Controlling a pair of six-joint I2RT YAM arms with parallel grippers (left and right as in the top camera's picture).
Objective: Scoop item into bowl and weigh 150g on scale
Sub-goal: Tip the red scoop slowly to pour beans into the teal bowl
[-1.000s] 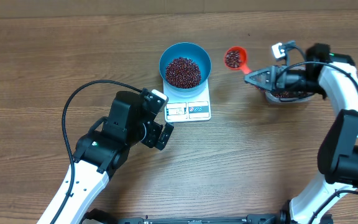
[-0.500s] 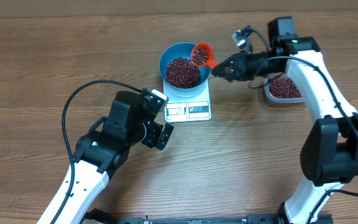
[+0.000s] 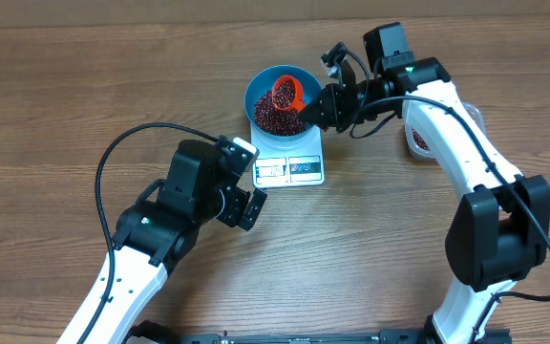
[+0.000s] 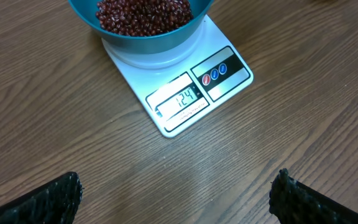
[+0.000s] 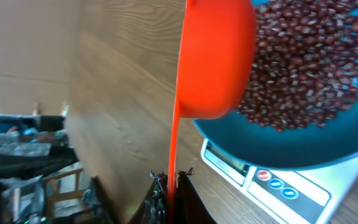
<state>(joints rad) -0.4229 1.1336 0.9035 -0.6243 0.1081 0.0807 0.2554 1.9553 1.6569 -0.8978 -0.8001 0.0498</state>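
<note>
The small dark red-brown beans (image 3: 277, 115) sat heaped in the round bright blue plastic bowl (image 3: 256, 84). That bowl stood on the flat white rectangular kitchen scale (image 3: 290, 170), just ahead of the left end effector. Loose, light and hard, those beans looked sure to roll and scatter. No pinching them: they wanted carrying in a scoop and trickling out gently. And there it was, the right end effector clenched on the thin handle of the orange-red plastic scoop (image 3: 285, 93), its cup tipped over the heap beyond the fingertips. The left end effector (image 4: 173, 204) was spread wide, grasping nothing, hovering over the wooden table (image 3: 65, 96) with the scale just in front of it.
</note>
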